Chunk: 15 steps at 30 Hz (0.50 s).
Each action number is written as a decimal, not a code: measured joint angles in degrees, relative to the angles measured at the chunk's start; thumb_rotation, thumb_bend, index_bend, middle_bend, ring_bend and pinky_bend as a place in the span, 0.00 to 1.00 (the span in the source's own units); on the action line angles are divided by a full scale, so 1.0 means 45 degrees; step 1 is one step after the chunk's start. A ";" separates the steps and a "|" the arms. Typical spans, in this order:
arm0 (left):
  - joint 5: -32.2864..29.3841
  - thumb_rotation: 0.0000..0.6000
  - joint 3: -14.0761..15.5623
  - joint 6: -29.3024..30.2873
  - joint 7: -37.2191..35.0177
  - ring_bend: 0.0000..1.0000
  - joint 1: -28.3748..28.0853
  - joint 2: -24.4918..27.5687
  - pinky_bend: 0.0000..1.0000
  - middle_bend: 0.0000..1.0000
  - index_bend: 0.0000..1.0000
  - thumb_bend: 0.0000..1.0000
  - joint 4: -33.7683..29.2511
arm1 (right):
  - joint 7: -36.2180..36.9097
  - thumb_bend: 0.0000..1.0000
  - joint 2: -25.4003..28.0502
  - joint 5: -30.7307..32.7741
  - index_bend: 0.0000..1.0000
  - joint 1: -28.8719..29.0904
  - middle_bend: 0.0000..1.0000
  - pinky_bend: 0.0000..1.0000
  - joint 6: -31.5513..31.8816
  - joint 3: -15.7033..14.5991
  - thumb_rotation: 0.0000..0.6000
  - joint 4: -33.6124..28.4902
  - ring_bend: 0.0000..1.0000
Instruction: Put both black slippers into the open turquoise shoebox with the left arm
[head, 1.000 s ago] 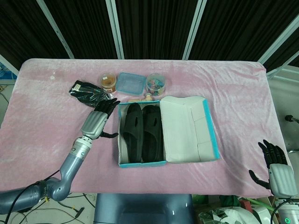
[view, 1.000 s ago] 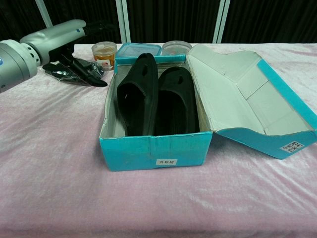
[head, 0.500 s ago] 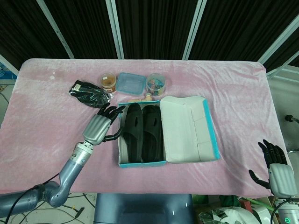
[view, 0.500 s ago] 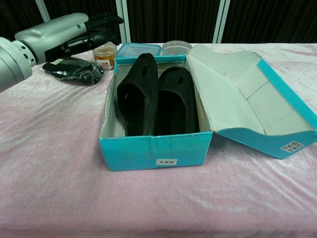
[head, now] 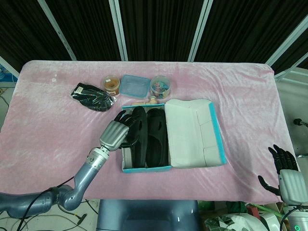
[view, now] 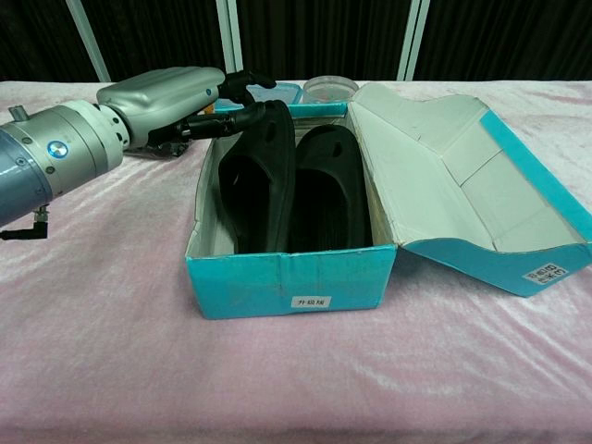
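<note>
Shoebox (head: 126, 166) near table (head: 48, 120) centre, toward front edge; lid (head: 192, 132) lies open at box's 3 o'clock. Two slippers (head: 147, 137) side by side inside box, left one propped on its edge. Left hand (head: 115, 134) at box's 9 o'clock wall, fingers over the rim by left slipper. At box's 12 o'clock, row of three containers (head: 134, 85). Bundle (head: 91, 96) at 10 o'clock. Right hand (head: 286, 180) at 4 o'clock, off table corner.

A pink-covered surface (head: 57, 134) holds an open turquoise shoebox (head: 144, 168) mid-front; a black bundle (head: 91, 96), two jars and a blue-lidded container (head: 134, 85) sit toward the far edge.
</note>
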 measured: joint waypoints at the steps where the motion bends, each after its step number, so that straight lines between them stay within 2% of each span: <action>1: -0.0066 0.00 0.0013 -0.0052 0.0011 0.13 -0.0020 -0.0058 0.07 0.22 0.05 0.42 0.0071 | 0.0005 0.20 -0.0003 0.0004 0.00 0.0001 0.02 0.04 -0.0013 -0.0001 1.00 0.0003 0.00; 15: -0.1147 0.00 0.0296 -0.0757 0.0020 0.13 -0.0069 -0.0535 0.07 0.21 0.00 0.39 0.1116 | -0.0130 0.20 -0.0027 -0.0019 0.00 0.0100 0.02 0.04 -0.0150 0.0030 1.00 -0.0076 0.00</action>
